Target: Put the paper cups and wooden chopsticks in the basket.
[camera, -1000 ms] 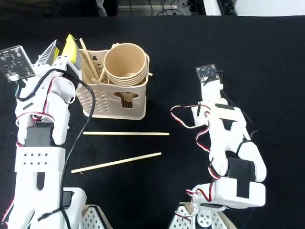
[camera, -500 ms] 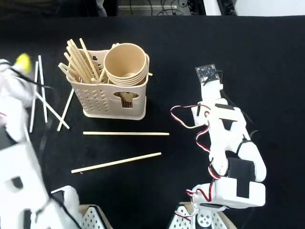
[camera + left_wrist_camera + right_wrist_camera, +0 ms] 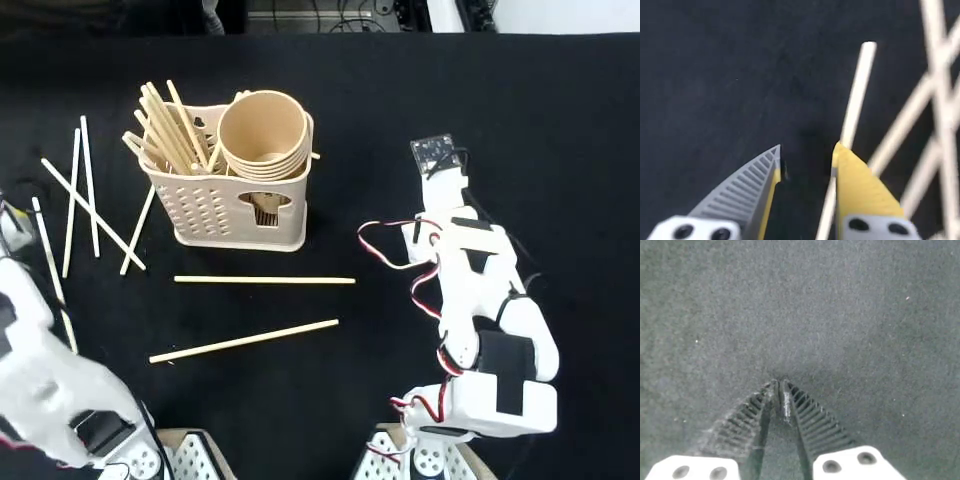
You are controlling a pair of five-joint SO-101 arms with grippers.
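A cream perforated basket (image 3: 240,205) holds a stack of paper cups (image 3: 262,135) and a bundle of wooden chopsticks (image 3: 165,125). Several loose chopsticks (image 3: 88,205) lie crossed on the black cloth left of the basket. Two more lie in front of it, one level (image 3: 265,280) and one slanted (image 3: 243,341). My left arm (image 3: 40,385) sits at the left edge. My left gripper (image 3: 805,152) is open just above the cloth, and a chopstick (image 3: 857,92) runs alongside its yellow finger (image 3: 855,185). My right gripper (image 3: 777,386) is shut, empty, tips near the cloth.
My right arm (image 3: 470,290) stands folded right of the basket. Black cloth covers the table. Dark cables and equipment line the far edge (image 3: 340,15). Open cloth lies between the basket and the right arm.
My left arm has swung away from the basket's left side to the left edge of the table, uncovering the loose chopsticks there. The right arm has not moved.
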